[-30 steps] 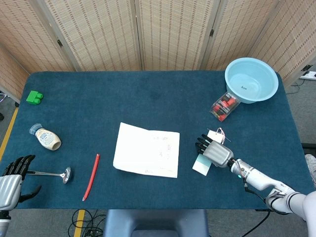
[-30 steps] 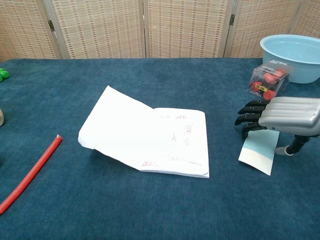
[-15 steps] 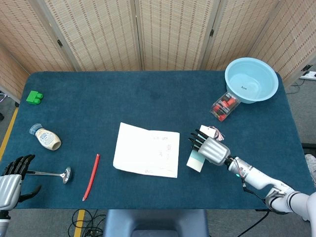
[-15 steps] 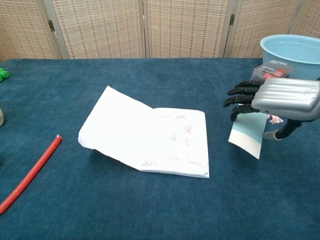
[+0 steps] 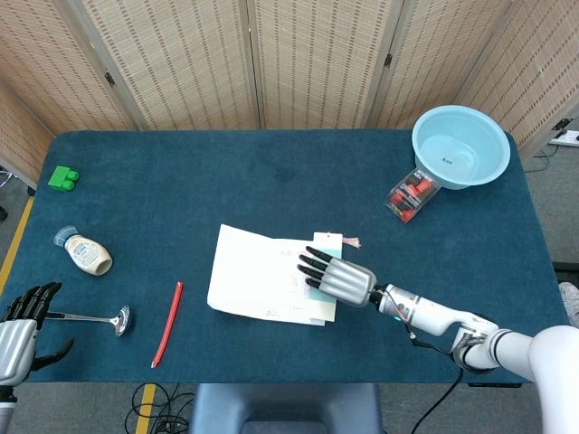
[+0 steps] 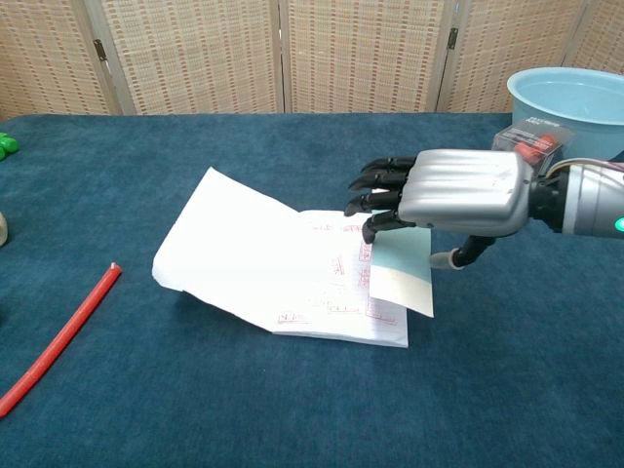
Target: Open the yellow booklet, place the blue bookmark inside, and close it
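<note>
Chest view shows the right hand [image 6: 458,193] pinching the blue bookmark [image 6: 402,277] over the open booklet's [image 6: 283,263] right page, positioned for laying it inside. The left hand [image 5: 18,330] idles nearby, fingers apart, holding nothing.

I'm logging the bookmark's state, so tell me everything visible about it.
The blue bookmark is a thin, pale blue rectangular card, apparently paper, with a pinkish tassel at its far end. The right hand holds it tilted above the right edge of the open booklet, its lower end overhanging the printed page.
</note>
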Controlling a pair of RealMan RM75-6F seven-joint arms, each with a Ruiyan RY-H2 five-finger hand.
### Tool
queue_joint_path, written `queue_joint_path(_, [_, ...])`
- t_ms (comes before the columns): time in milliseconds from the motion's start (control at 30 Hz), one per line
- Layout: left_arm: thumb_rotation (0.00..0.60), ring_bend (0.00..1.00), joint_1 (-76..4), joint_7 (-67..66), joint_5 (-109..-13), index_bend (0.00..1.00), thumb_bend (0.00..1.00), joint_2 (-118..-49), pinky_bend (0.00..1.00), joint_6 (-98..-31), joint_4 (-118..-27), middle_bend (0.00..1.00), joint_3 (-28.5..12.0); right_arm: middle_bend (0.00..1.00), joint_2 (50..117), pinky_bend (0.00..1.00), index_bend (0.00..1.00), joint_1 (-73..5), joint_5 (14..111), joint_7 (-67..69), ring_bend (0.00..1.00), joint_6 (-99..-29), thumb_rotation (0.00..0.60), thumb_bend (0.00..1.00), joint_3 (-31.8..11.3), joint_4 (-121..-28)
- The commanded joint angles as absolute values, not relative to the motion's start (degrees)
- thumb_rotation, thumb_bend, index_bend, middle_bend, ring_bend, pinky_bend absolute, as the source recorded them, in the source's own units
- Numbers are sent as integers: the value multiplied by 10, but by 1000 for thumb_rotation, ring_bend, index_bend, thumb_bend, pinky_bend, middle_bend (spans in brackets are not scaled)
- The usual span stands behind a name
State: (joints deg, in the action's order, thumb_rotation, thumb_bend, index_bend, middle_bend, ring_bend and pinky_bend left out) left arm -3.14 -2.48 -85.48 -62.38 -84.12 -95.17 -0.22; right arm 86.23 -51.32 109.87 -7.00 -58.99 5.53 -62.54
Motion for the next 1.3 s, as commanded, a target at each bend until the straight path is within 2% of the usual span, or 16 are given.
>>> queue_joint_path(33, [600,107,-30,-23,-853,91,264,-623,159,-842,-951,117,-2,104,889,0,306,-533,1114,-58,0,-585,600,228,55,-592])
queue_joint_path(633, [600,107,-24,-20,-843,91,264,-620,159,-841,-948,117,-1,104,962,0,306,-604,1125,7,0,-598,600,174,53,-468])
queue_joint_path(1300, [600,107,-25,-20,-842,91,264,-624,159,-834,-944,117,-1,104,992,0,306,-603,1092,-17,0,-571,600,169,69,-484])
